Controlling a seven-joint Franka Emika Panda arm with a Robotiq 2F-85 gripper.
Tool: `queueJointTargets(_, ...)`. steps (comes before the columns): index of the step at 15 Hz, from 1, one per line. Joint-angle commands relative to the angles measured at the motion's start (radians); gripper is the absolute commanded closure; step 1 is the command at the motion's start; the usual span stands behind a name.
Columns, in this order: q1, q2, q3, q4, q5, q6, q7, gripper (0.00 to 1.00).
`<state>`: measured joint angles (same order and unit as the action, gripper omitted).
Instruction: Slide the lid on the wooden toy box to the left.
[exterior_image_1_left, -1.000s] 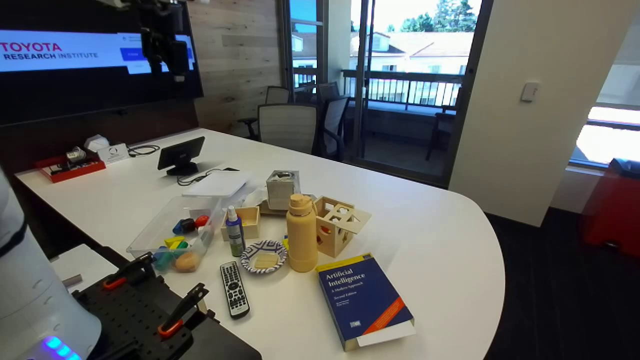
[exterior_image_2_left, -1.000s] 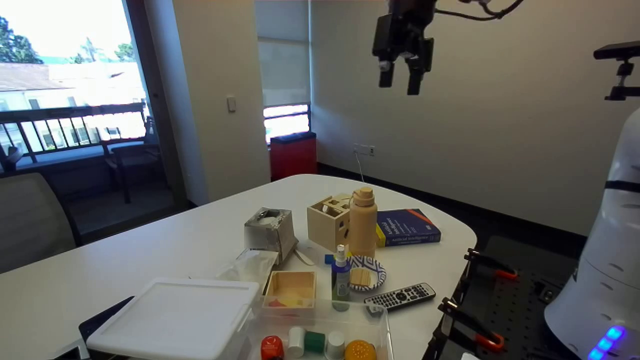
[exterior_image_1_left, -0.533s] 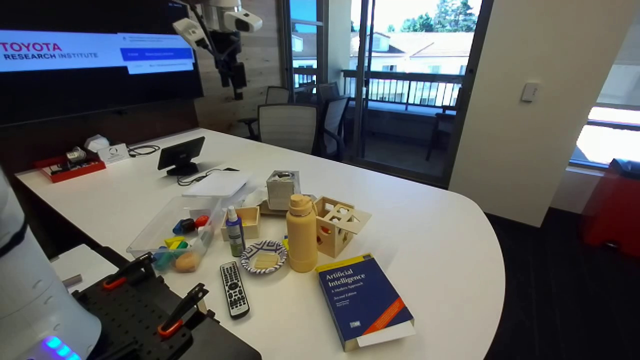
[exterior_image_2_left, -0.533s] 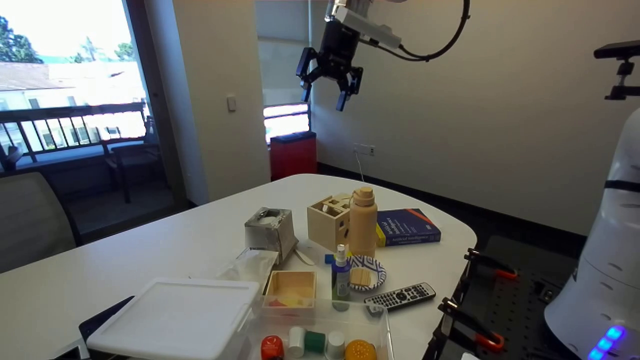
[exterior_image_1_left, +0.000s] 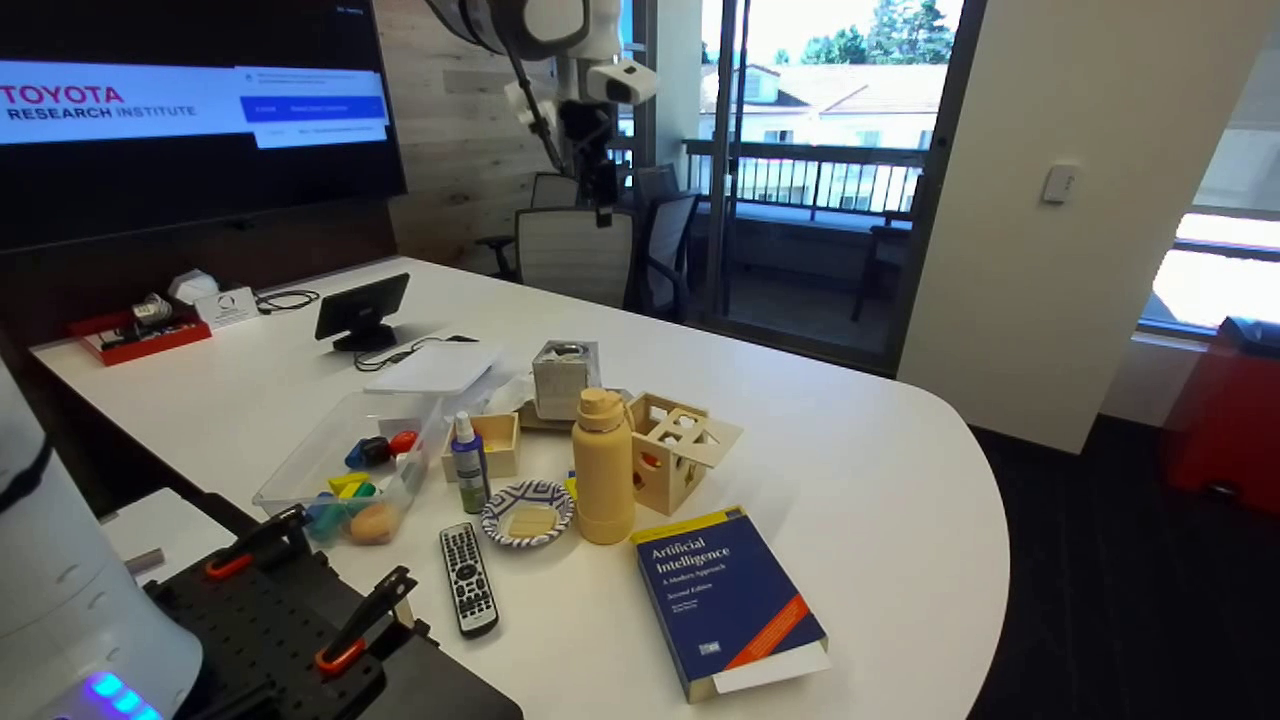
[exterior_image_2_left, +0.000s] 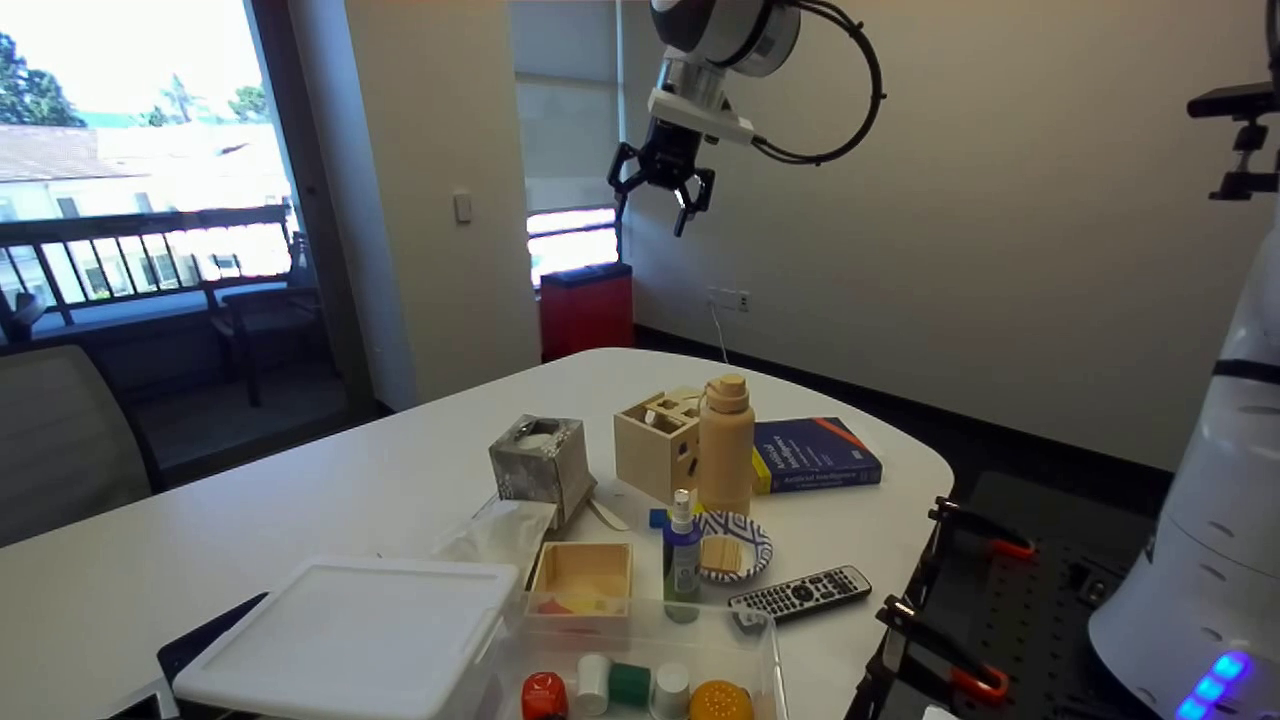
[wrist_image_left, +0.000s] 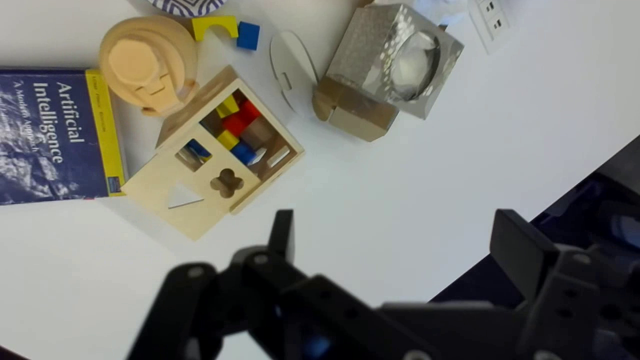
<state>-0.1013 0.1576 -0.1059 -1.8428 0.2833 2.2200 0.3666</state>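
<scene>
The wooden toy box (wrist_image_left: 200, 107) is a pale cube standing on the table, also in both exterior views (exterior_image_1_left: 655, 492) (exterior_image_2_left: 645, 455). Its lid (wrist_image_left: 155, 180) is a thin pale panel with square, clover and triangle holes, also in an exterior view (exterior_image_1_left: 712, 445). The lid covers part of the top and juts past the box side near the book. Coloured blocks show inside the uncovered part. My gripper (wrist_image_left: 392, 222) is open and empty, high above the table and apart from the box, as both exterior views show (exterior_image_1_left: 603, 215) (exterior_image_2_left: 650, 220).
A tan-yellow bottle (wrist_image_left: 145, 65) stands close beside the box. A blue book (wrist_image_left: 50, 135) lies near the jutting lid. A tissue box (wrist_image_left: 385, 60) is on another side. A spray bottle (exterior_image_2_left: 682, 560), patterned bowl (exterior_image_2_left: 750, 530) and remote (exterior_image_2_left: 800, 593) are also on the table.
The arm has swung across towards the box side of the table, and the gripper has turned and come lower, still open. The box, lid and other objects have not moved.
</scene>
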Motion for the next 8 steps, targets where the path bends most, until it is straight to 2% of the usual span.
queueJointTargets(1,-0.035,0.172,-0.031,0.158,0.025,0.004,0.065,0.0)
queueJointTargets(8,-0.106,0.408,-0.075,0.297,0.086,0.113,0.191,0.0)
